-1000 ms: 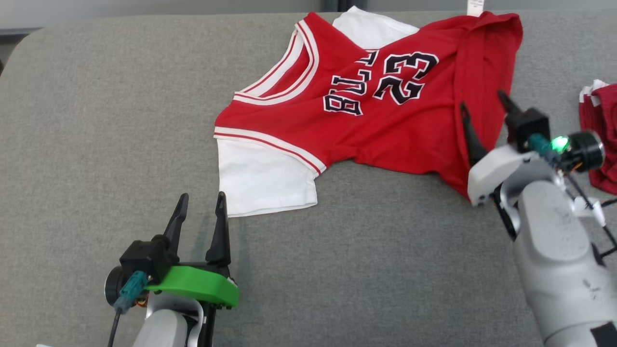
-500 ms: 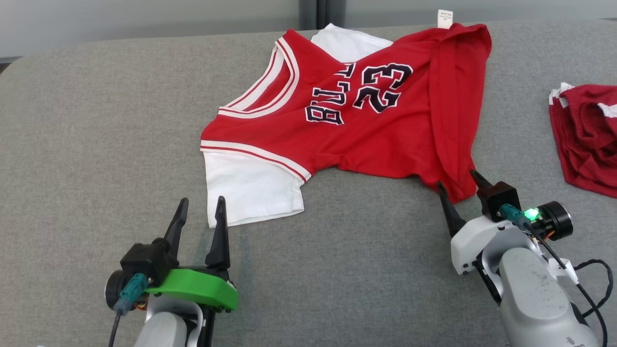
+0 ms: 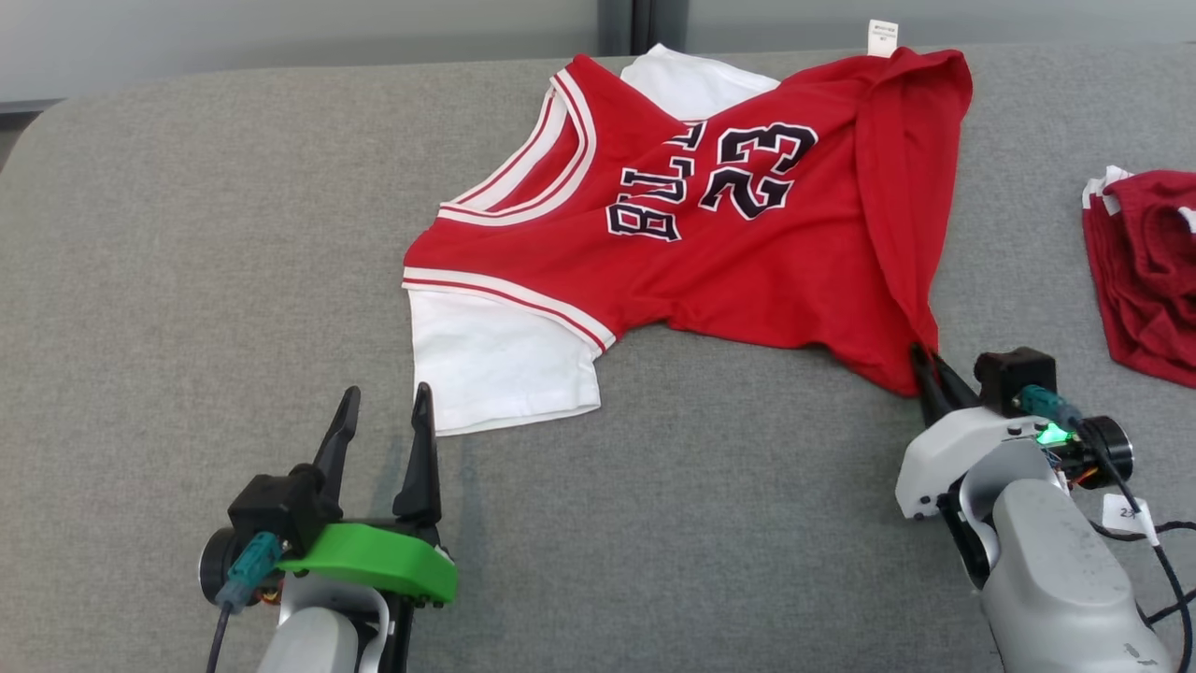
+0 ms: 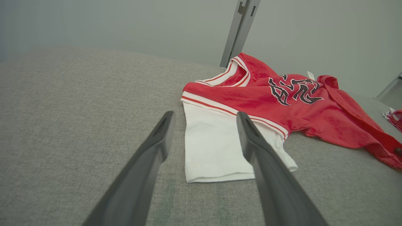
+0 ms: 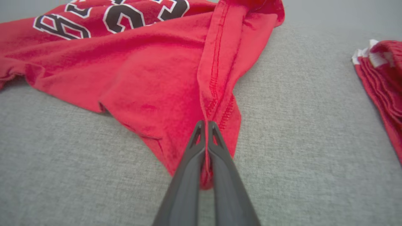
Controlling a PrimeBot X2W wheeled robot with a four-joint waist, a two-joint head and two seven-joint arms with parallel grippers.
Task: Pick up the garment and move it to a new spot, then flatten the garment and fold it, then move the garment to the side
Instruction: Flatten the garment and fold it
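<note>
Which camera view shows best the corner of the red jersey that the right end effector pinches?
The right wrist view: the jersey corner sits in the middle, seam clear, clamped by the shut right end effector. The head view shows it small; the left wrist view, at its right edge.

Lower left, the left gripper (image 3: 386, 393) had tapering dark fingers (image 3: 420, 449), a bright green bracket (image 3: 374, 561) and a teal plug (image 3: 245, 565). Lower right, the right gripper (image 3: 927, 360) had a white housing (image 3: 944, 458) (a green light (image 3: 1054, 435) glowing beside it) and a scuffed grey forearm (image 3: 1056, 579).
</note>
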